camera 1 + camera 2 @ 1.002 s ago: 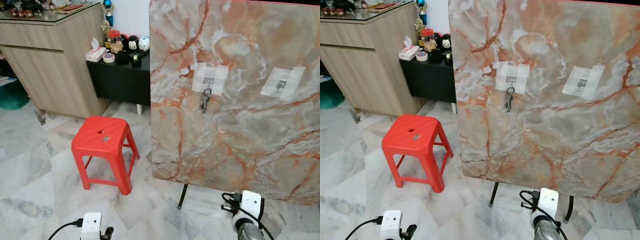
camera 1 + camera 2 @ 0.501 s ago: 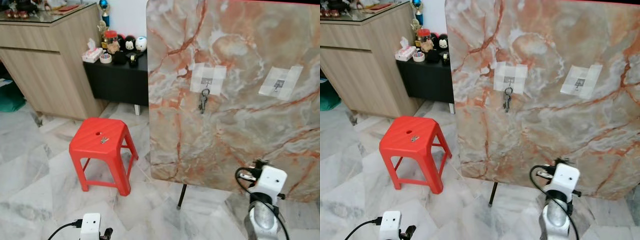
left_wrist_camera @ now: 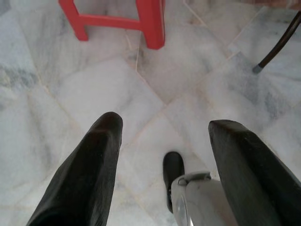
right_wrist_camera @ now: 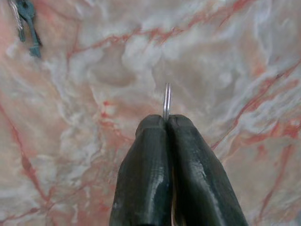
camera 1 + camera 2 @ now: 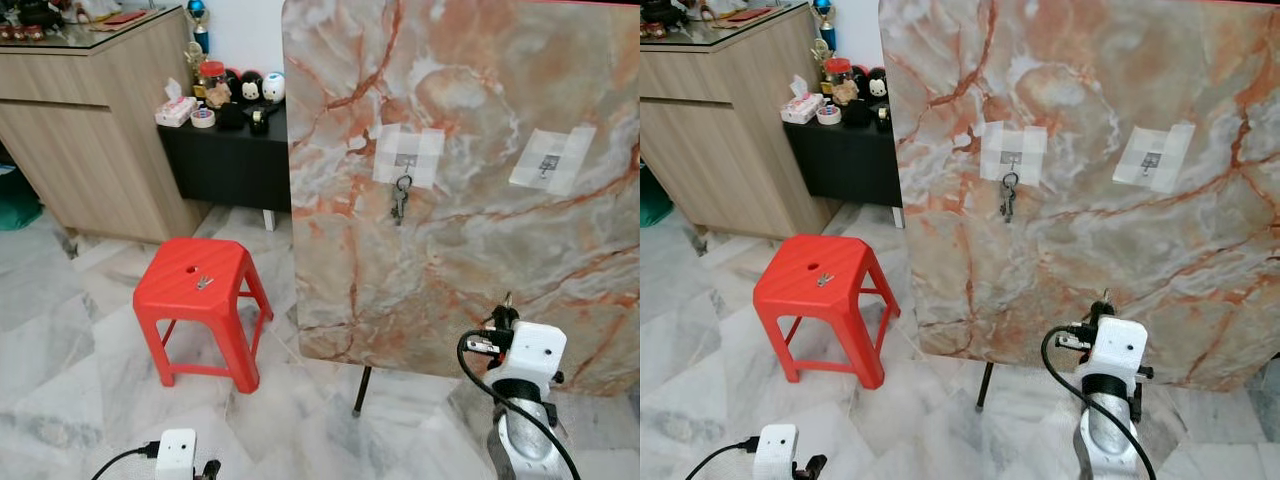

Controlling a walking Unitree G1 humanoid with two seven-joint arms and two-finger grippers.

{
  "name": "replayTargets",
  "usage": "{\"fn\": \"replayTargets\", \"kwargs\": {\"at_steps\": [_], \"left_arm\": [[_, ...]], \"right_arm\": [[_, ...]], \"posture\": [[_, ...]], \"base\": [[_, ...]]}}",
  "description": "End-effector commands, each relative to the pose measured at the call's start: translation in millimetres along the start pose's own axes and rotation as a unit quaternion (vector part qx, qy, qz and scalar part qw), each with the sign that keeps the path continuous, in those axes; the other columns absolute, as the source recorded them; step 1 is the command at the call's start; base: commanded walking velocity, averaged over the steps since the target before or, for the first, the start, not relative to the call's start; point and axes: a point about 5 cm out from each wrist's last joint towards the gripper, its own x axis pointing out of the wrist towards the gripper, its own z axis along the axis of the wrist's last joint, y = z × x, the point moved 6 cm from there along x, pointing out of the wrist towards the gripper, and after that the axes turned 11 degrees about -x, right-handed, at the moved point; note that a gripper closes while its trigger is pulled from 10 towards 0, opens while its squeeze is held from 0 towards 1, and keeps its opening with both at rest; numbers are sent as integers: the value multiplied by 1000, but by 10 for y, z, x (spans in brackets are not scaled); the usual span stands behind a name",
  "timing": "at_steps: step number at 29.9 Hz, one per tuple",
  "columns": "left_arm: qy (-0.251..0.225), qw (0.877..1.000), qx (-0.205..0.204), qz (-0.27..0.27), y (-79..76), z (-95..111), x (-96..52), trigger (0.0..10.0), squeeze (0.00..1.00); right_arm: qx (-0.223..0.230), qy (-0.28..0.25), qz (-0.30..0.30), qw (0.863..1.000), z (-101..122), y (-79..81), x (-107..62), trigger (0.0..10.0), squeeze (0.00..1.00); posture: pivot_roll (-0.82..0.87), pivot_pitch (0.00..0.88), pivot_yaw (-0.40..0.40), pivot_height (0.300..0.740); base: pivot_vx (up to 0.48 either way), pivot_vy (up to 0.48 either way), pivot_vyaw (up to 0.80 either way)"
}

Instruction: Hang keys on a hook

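Risen over the last second from the bottom edge of the head views to stand in front of the lower part of the marble board: right end effector (image 4: 165,123), fingers clenched together on a thin metal key ring (image 4: 166,100) poking up edge-on between the tips. Whatever hangs from that ring hidden behind the fingers. Well above and toward the robot's left of it, a set of keys (image 5: 399,198) already hanging on a small hook (image 5: 404,161) stuck on a white tape patch. Second hook (image 5: 549,166) on its own tape patch further right on the marble board (image 5: 480,120), bare, higher than the raised end effector and near in line with it. Board tilted upright on thin black legs (image 5: 363,390) over a pale marble floor (image 5: 60,330). Left end effector (image 3: 164,136) hanging low over that floor, fingers spread apart, nothing between them. Off to the left, red plastic stool (image 5: 200,300) with a small metal item (image 5: 204,283) lying on its seat, too small to identify. Behind it, a black side table (image 5: 230,160) carrying a tissue box (image 5: 177,108), a tape roll and small figurines, beside a wooden cabinet (image 5: 90,130).
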Motion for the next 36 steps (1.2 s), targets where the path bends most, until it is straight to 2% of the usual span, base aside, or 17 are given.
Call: {"fn": "replayTargets", "kwargs": {"at_steps": [1, 2, 3, 4, 5, 10, 27, 32, 36], "left_arm": [[11, 1000, 4, 1, 6, -41, -3, 10000, 0], [10, 1000, 5, -1, 0, -29, 1, 10000, 0], [10, 1000, 5, -1, 0, -29, 1, 10000, 0], [9, 1000, 5, 0, -2, -24, 3, 10000, 0], [9, 1000, 5, 0, -2, -22, 4, 10000, 0], [8, 1000, 2, 3, 4, -23, 4, 10000, 0], [7, 1000, 3, 5, 15, -20, 2, 10000, 0], [7, 1000, 2, 5, 13, -23, 0, 10000, 0], [7, 1000, 1, 4, 14, -36, -6, 10000, 0]], "right_arm": [[23, 1, -5, 1000, 68, 33, 62, 10000, 0], [25, 1, 21, 999, 99, 153, 69, 10000, 0], [25, 1, 21, 999, 99, 153, 69, 10000, 0], [7, -10, 45, 999, 145, 245, 67, 10000, 0], [4, -13, 49, 999, 157, 263, 67, 10000, 0], [13, -6, 46, 999, 147, 259, 88, 10000, 0], [19, 13, 21, 1000, 65, 180, 230, 10000, 0], [20, 13, 25, 999, 43, 206, 239, 10000, 0], [19, 10, 19, 1000, 41, 187, 254, 10000, 0]], "posture": [[25, 0, -19, 740], [27, 0, -21, 740], [27, 0, -21, 740], [32, 0, -25, 740], [37, 0, -28, 740], [40, 0, -28, 740], [44, 0, -28, 740], [44, 0, -33, 740], [43, 0, -33, 740]], "base": [[0, 0, -800], [0, 0, -788], [0, 0, -788], [0, 0, -800], [0, 0, -800], [0, 0, -753], [0, 0, 0], [264, 0, -738], [286, 0, 0]]}}
